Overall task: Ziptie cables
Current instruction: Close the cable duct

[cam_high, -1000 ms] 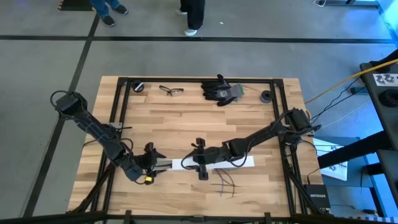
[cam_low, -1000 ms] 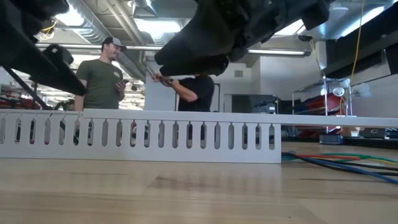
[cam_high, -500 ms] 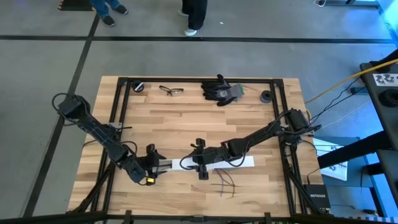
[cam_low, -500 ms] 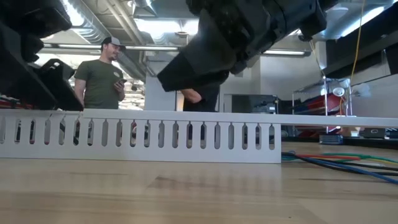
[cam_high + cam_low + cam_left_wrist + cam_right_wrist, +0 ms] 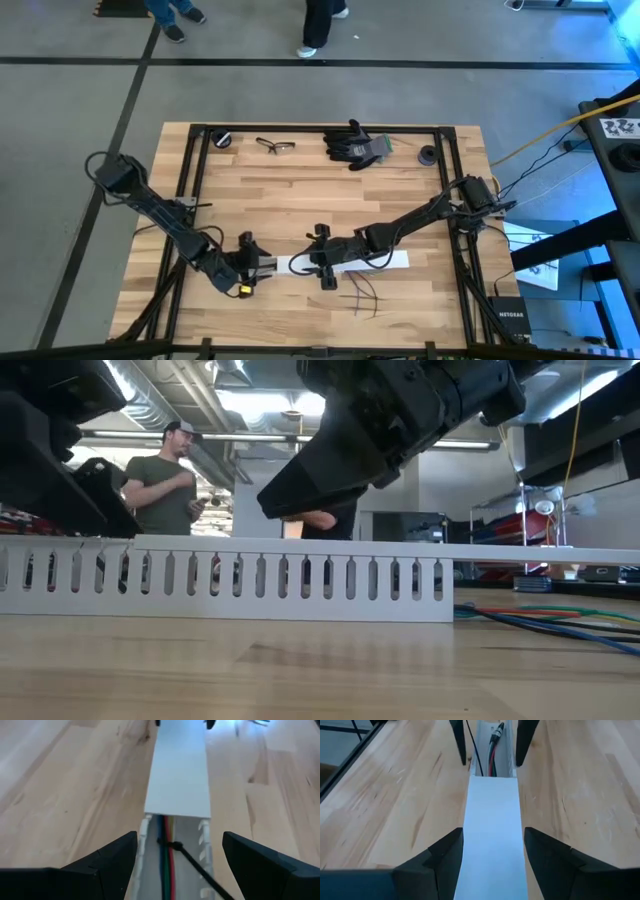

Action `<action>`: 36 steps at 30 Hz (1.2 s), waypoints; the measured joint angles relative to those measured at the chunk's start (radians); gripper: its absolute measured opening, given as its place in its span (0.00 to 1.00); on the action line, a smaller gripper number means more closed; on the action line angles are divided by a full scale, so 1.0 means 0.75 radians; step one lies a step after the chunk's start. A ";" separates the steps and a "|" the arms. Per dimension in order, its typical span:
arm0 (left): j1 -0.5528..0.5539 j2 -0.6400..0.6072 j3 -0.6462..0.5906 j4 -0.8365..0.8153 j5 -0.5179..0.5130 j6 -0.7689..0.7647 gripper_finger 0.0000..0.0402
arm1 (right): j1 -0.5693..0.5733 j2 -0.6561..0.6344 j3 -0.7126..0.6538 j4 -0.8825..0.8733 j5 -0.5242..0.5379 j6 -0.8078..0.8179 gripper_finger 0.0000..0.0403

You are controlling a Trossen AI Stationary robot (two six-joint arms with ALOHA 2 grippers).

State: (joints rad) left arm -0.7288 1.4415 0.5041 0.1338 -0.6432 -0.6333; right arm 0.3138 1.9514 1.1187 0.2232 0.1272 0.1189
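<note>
An industrial workshop or robotics lab is showing here: exposed ceiling ducts (image 5: 225,380) and strip lights are hanging overhead, people (image 5: 160,485) are standing on bare concrete floor (image 5: 80,100).

The right hand (image 5: 492,855) has its two dark fingers (image 5: 437,857) spread on either side of a flat white cover strip (image 5: 492,820) lying on the wooden bench (image 5: 395,795). Past the strip's far end, cables (image 5: 491,755) (red and dark) lie in an open white channel (image 5: 509,757), flanked by the other hand's fingers (image 5: 459,740).
</note>
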 joint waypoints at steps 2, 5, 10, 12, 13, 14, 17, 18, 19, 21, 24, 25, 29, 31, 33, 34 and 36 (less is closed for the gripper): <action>-0.001 0.023 0.000 0.025 0.005 0.018 0.69 | -0.001 0.000 0.000 0.006 0.000 -0.024 0.49; -0.001 0.049 0.000 0.040 0.010 0.029 0.69 | -0.001 0.000 0.000 0.005 0.008 -0.031 0.49; 0.018 0.062 0.000 0.058 0.012 0.032 0.69 | -0.001 0.000 0.000 0.006 0.027 -0.029 0.49; 0.023 0.062 0.000 0.061 0.010 0.035 0.69 | -0.001 0.000 0.000 0.007 0.027 -0.019 0.49; 0.023 0.062 0.000 0.060 0.010 0.041 0.69 | -0.001 0.000 0.000 0.008 0.028 -0.009 0.49; 0.022 0.062 0.000 0.060 0.011 0.042 0.69 | -0.001 0.000 0.000 0.013 0.027 0.008 0.49; 0.022 0.064 0.000 0.057 0.014 0.043 0.69 | -0.001 0.000 0.000 0.020 0.028 0.031 0.49; 0.022 0.064 0.000 0.058 0.015 0.043 0.69 | 0.000 0.000 0.000 0.021 0.028 0.033 0.49; 0.020 0.064 0.000 0.057 0.015 0.043 0.69 | 0.000 0.000 0.000 0.021 0.028 0.034 0.49; 0.019 0.064 0.000 0.058 0.015 0.043 0.68 | 0.001 0.000 0.000 0.030 0.028 0.036 0.49; 0.018 0.064 0.000 0.064 0.015 0.043 0.65 | 0.001 0.000 0.000 0.031 0.028 0.045 0.49; 0.018 0.064 0.000 0.063 0.015 0.043 0.64 | 0.001 0.000 0.000 0.030 0.028 0.045 0.49; 0.018 0.064 0.000 0.064 0.015 0.058 0.61 | 0.001 0.000 0.000 0.044 0.029 0.055 0.49; 0.018 0.064 0.000 0.064 0.015 0.058 0.60 | 0.001 0.004 0.000 0.063 0.029 0.073 0.49; 0.018 0.064 0.000 0.064 0.018 0.049 0.61 | 0.001 0.011 0.002 0.075 0.030 0.075 0.49; 0.022 0.064 0.000 0.064 0.031 0.045 0.62 | 0.001 0.015 0.002 0.072 0.030 0.076 0.49; 0.035 0.067 0.000 0.066 0.070 0.037 0.64 | 0.001 0.027 0.002 0.081 0.030 0.075 0.49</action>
State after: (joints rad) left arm -0.7028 1.4920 0.5041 0.1836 -0.5908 -0.6054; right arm 0.3145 1.9716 1.1198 0.2841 0.1495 0.1754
